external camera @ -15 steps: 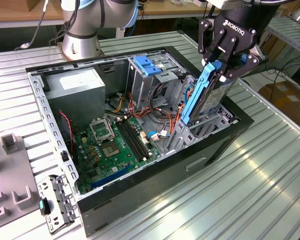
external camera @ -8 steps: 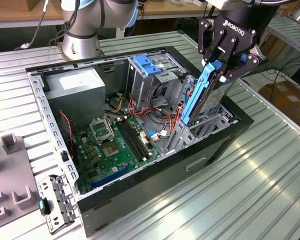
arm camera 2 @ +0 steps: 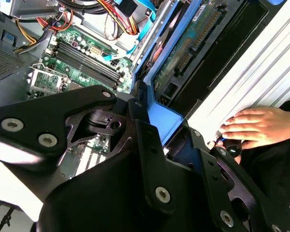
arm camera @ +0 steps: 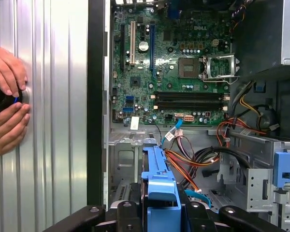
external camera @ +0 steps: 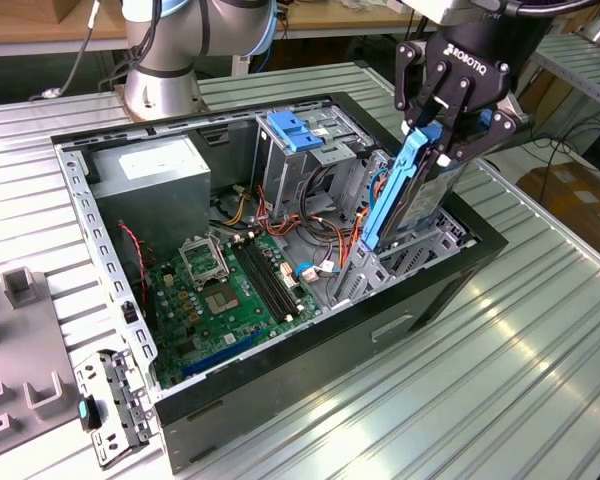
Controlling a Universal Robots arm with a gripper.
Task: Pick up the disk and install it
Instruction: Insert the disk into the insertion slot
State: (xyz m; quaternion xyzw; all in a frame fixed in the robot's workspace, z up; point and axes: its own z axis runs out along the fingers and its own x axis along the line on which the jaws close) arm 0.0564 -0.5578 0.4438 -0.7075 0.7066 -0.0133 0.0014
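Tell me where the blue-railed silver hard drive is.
The hard drive stands tilted in the black pincer, lower end inside the open black computer case at the exterior view's right.

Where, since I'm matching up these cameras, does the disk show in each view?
Exterior view: the disk stands on edge in the hand, at the case's end on the exterior view's right.
Second wrist view: the disk, blue rail and circuit side, reaches from the hand toward the case.
First wrist view: the disk's blue rail end, clamped in the hand.
Shared landmark: the motherboard.
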